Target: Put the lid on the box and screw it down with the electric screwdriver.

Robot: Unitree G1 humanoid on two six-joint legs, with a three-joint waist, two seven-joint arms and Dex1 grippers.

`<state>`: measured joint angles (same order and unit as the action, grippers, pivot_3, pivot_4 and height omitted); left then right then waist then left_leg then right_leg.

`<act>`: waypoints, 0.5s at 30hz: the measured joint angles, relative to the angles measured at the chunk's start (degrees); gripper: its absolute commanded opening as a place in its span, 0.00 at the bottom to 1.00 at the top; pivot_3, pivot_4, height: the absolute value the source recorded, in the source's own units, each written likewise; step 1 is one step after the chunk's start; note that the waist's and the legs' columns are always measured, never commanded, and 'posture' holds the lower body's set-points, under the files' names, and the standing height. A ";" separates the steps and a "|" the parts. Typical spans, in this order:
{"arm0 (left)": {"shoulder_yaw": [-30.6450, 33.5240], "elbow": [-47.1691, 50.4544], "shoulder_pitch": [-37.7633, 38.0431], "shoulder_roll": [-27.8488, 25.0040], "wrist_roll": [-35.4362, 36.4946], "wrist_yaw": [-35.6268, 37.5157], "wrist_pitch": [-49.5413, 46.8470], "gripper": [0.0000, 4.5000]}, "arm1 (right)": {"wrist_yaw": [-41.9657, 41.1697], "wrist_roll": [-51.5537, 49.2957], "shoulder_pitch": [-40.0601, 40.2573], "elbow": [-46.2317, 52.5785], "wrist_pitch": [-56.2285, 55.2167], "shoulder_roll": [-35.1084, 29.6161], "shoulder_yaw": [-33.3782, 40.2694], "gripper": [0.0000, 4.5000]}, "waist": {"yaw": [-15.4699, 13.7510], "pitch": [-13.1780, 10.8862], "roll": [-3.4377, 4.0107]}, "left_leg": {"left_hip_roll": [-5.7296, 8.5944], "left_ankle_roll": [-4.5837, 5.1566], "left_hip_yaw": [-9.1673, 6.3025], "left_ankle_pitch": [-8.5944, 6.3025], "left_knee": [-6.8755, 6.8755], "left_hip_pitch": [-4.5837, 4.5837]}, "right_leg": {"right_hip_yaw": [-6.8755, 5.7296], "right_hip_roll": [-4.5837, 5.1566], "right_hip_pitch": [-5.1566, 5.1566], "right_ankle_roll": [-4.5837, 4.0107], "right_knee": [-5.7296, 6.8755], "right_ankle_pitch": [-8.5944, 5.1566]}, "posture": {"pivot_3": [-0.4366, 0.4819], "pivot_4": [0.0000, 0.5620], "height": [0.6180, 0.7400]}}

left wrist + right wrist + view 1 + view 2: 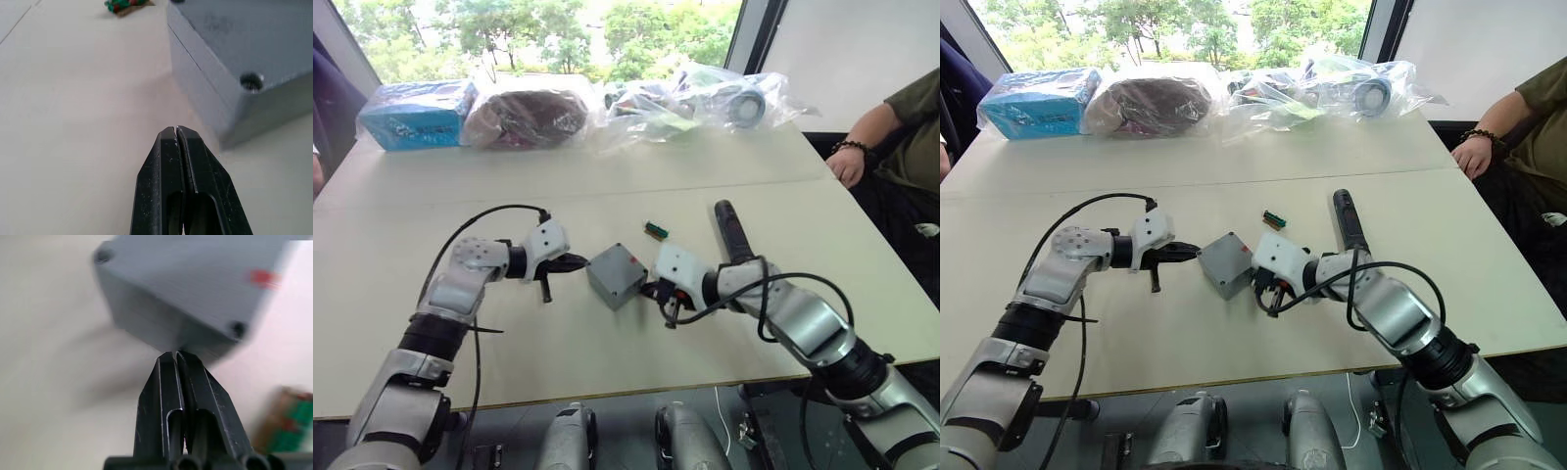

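With the lid [615, 268] seated on the box [607, 290], I see one closed grey cube, red mark on top, screw holes at its corners. My left gripper [176, 131] sits just left of the box, fingers pressed together, holding nothing. My right gripper [175, 355], likewise closed and empty, nearly touches its right side. The electric screwdriver [732, 231] lies beyond, right of the box.

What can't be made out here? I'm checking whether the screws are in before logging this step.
- Inside of the box: covered by the lid.
- Screws: the left wrist view shows one corner hole, contents too small to tell; the right wrist view is blurred.
- Electric screwdriver: its tip is hidden behind the right arm in the eye views.
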<state>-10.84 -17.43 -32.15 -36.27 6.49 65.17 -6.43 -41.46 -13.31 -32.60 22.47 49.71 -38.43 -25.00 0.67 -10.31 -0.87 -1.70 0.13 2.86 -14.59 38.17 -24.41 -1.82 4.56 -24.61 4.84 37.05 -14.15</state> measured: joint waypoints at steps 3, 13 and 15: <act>0.57 3.04 2.87 -3.38 1.46 3.62 -1.66 0.00 | -0.75 1.42 -2.12 -0.73 -0.84 -2.16 2.57 0.02 | 0.02 0.00 0.00 | -0.02 0.00 0.01 0.00 -0.01 0.00 | 0.00 0.00 -0.01 0.00 -0.01 0.00 | 0.48 0.27 1.00; 0.86 14.68 6.77 -3.85 5.75 5.48 -8.50 0.00 | -2.56 5.38 -5.97 -14.28 -9.96 4.11 2.08 0.02 | -0.07 0.00 0.00 | 0.01 0.00 0.03 0.00 0.01 0.00 | 0.00 -0.01 0.02 0.00 0.02 0.00 | 0.48 0.27 1.00; 0.76 15.10 6.71 -2.76 5.75 4.47 -9.05 0.00 | -3.00 5.99 -5.96 -16.43 -11.43 6.12 0.81 0.02 | -0.03 0.00 0.00 | 0.01 0.00 0.03 0.00 0.01 0.00 | 0.00 -0.01 0.02 0.00 0.02 0.00 | 0.48 0.27 1.00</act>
<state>-10.08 -2.33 -25.44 -39.03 12.24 69.64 -15.48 -44.46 -7.33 -38.56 6.04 38.28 -32.30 -24.19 0.65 -10.31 -0.87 -1.69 0.13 2.90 -14.59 38.18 -24.41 -1.82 4.55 -24.59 4.84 37.08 -14.15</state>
